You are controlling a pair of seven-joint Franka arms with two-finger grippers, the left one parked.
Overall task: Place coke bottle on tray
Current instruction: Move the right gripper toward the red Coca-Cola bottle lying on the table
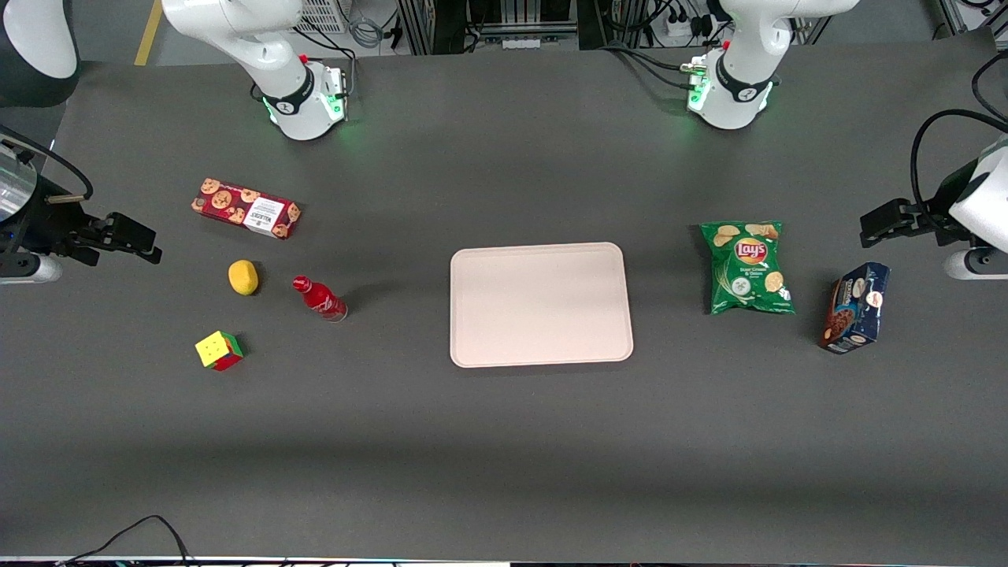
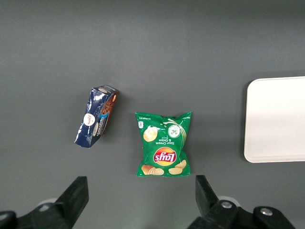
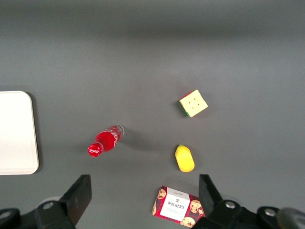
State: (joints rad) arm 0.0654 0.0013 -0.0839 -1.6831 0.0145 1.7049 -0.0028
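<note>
The coke bottle [image 1: 319, 298] is a small red bottle with a red cap and a clear base. It stands on the dark table between the lemon and the tray, and it also shows in the right wrist view [image 3: 106, 141]. The pale pinkish-beige tray [image 1: 540, 304] lies flat mid-table with nothing on it; one edge of it shows in the right wrist view [image 3: 16, 132]. My right gripper [image 1: 142, 240] hangs above the working arm's end of the table, well apart from the bottle. It is open and empty [image 3: 144, 191].
A red cookie box [image 1: 246, 209], a yellow lemon [image 1: 243, 277] and a colour cube [image 1: 218, 350] lie around the bottle. A green chips bag [image 1: 748, 268] and a blue box [image 1: 854, 307] lie toward the parked arm's end.
</note>
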